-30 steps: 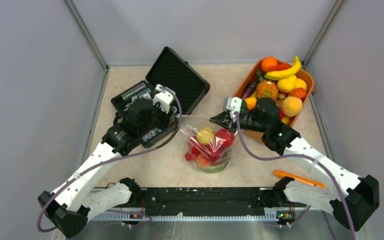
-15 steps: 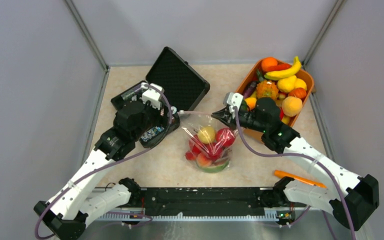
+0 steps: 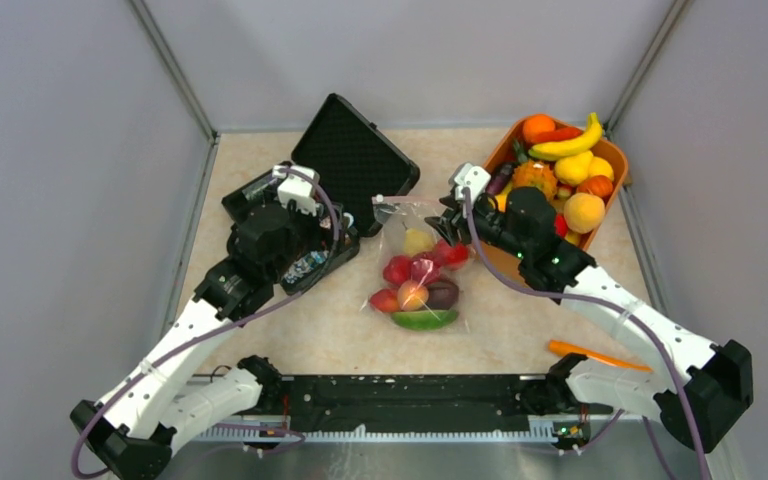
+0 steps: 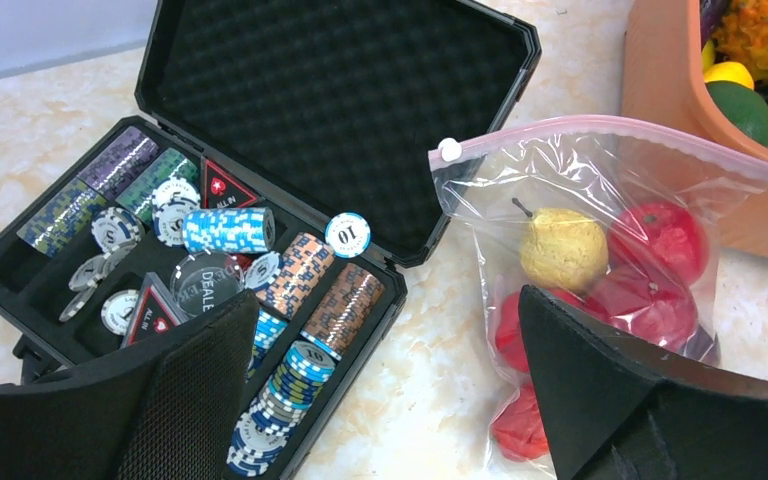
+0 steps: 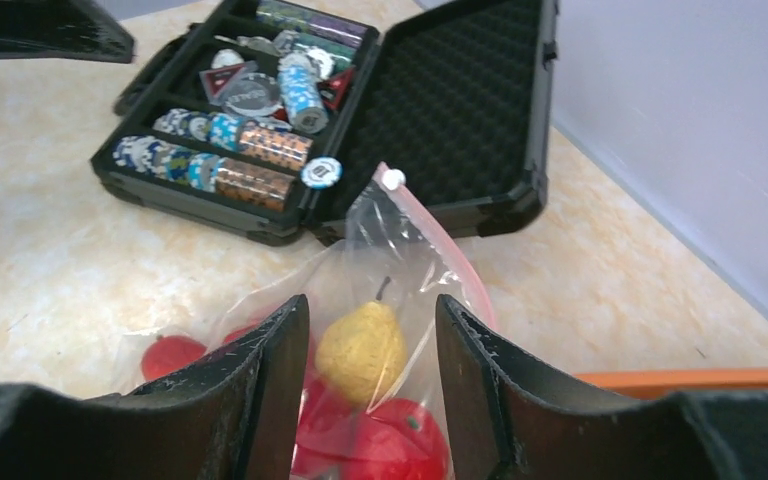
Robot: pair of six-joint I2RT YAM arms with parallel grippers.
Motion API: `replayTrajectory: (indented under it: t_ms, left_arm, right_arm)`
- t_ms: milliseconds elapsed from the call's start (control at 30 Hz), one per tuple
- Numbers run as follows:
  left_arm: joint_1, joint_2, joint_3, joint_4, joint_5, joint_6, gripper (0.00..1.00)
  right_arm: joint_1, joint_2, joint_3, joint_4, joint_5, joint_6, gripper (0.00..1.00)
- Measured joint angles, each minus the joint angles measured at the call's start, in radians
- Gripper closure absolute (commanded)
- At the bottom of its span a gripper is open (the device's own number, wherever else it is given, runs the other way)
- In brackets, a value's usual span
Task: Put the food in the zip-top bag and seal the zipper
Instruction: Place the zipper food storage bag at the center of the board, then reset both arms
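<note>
The clear zip-top plastic bag lies flat on the beige table, mid-table between the two arms. Its pink-red zipper strip forms the far edge, with a small white slider at the strip's left end. I cannot tell whether the strip is pressed shut. Through the film show a yellow pear nearest the mouth, then red apples, a peach beside a dark purple piece, and a green cucumber along the bottom fold.

The left tool hangs over the near rim of the open black foam-lined case of poker chips. Its fingers are spread wide and grip nothing. The right tool hovers over the bag's right top corner, fingers parted, the pear showing in the gap.

The bag's slider corner comes close to the case lid. Its right edge lies just beside the orange tray, which is heaped with more toy fruit. Bare table stretches from the cucumber toward the arm bases and left of the bag. An orange stick lies well apart at the near right, and grey walls close three sides.
</note>
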Motion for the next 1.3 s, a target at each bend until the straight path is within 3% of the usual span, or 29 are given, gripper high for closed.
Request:
replayTrajectory:
  t_ms: [233, 367, 467, 567, 733, 867, 1300]
  left_arm:
    - [0.0, 0.028, -0.01, 0.017, -0.004, -0.072, 0.01]
    - [0.005, 0.067, -0.019, 0.02, -0.012, -0.135, 0.01]
    - [0.032, 0.09, -0.021, 0.02, -0.029, -0.191, 0.01]
    - [0.101, 0.095, -0.021, 0.018, -0.031, -0.255, 0.01]
    - [0.269, 0.093, -0.032, 0.01, -0.026, -0.351, 0.01]
    - [0.278, 0.096, -0.033, -0.024, -0.059, -0.409, 0.01]
    - [0.278, 0.125, 0.033, -0.19, -0.293, -0.492, 0.01]
  right_arm:
    - [0.0, -0.014, -0.008, 0.003, 0.134, 0.076, 0.41]
    - [0.0, -0.05, -0.047, 0.003, 0.275, 0.181, 0.13]
    - [-0.008, -0.107, -0.083, 0.0, 0.403, 0.262, 0.06]
    - [-0.07, -0.173, -0.09, -0.021, 0.449, 0.327, 0.06]
    - [-0.377, -0.203, -0.012, -0.13, 0.439, 0.468, 0.05]
    - [-0.533, -0.204, 0.025, -0.225, 0.411, 0.532, 0.05]
    - [-0.553, -0.292, 0.007, -0.279, 0.362, 0.54, 0.04]
